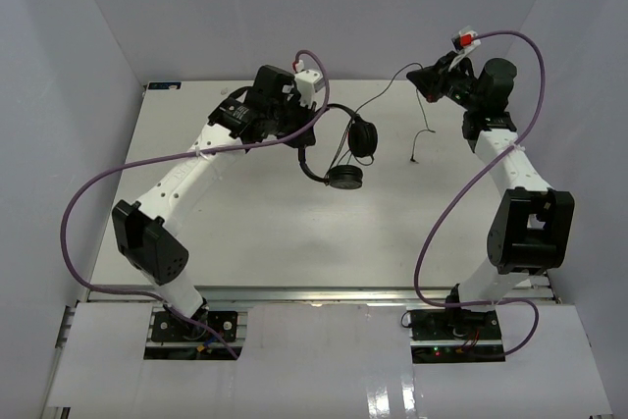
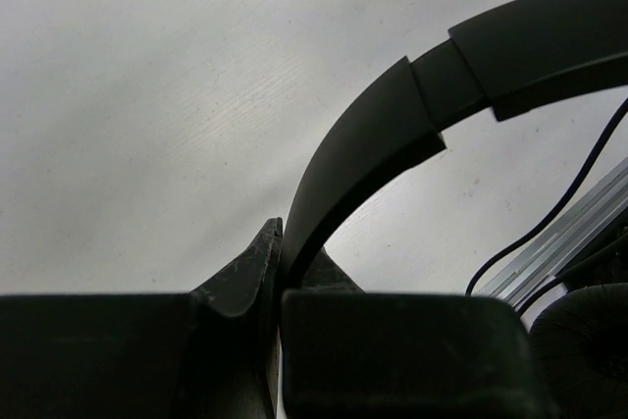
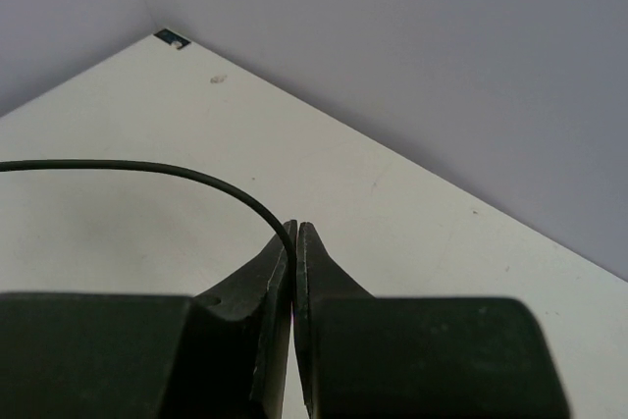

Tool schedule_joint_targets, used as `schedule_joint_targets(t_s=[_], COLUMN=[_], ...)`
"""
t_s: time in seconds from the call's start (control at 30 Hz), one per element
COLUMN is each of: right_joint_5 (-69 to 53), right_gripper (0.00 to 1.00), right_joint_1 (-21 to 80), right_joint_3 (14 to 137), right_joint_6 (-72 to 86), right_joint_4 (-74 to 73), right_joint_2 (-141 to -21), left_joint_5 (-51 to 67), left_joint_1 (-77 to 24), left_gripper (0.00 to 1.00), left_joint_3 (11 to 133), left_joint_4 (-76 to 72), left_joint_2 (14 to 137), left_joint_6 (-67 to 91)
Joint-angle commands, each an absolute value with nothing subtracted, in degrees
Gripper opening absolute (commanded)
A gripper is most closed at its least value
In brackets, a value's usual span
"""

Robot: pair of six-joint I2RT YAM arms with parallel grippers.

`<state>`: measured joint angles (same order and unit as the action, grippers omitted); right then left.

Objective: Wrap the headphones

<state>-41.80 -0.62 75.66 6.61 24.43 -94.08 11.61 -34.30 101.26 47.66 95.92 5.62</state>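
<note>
The black headphones hang above the table in the top view, with two round earcups [image 1: 364, 138] [image 1: 344, 178]. My left gripper [image 1: 300, 137] is shut on the thin headband [image 1: 312, 170]. The left wrist view shows the headband [image 2: 392, 134] pinched between the jaws of the left gripper [image 2: 283, 247], with one earcup [image 2: 579, 350] at lower right. The thin cord [image 1: 378, 95] runs from the headphones to my right gripper [image 1: 420, 76], which is raised at the back right. In the right wrist view the right gripper [image 3: 296, 233] is shut on the cord [image 3: 196, 176]. A loose cord end [image 1: 417, 147] dangles.
Grey walls enclose the white table [image 1: 255, 242] on the left, back and right. Purple arm cables [image 1: 98, 179] [image 1: 461, 198] loop over both sides. An aluminium rail [image 1: 314, 293] marks the near edge. A small dark mark [image 1: 162, 85] sits at the back left corner.
</note>
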Motion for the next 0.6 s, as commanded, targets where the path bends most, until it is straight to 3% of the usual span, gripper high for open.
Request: schedule_joint_targets(t_s=[0.0,0.37,0.57], right_joint_5=[-38.78,-34.64,-36.03], right_gripper=[0.08,0.08,0.08], right_joint_1=[-0.52,8.41,16.39], right_joint_3=[80.65,82.65,75.44], right_joint_6=[0.29,-10.8,-12.6], right_joint_4=[19.9,6.17,6.39], right_joint_2=[-91.58,-93.04,-93.01], left_joint_5=[12.89,8.22,4.35], left_joint_1=[-34.63,-34.54,-34.5], left_gripper=[0.0,0.0,0.0], left_joint_3=[105.79,118.36,127.06], left_joint_4=[46.66,46.02,43.24], left_joint_2=[89.68,87.75,91.09], left_joint_6=[7.72,13.08,15.54])
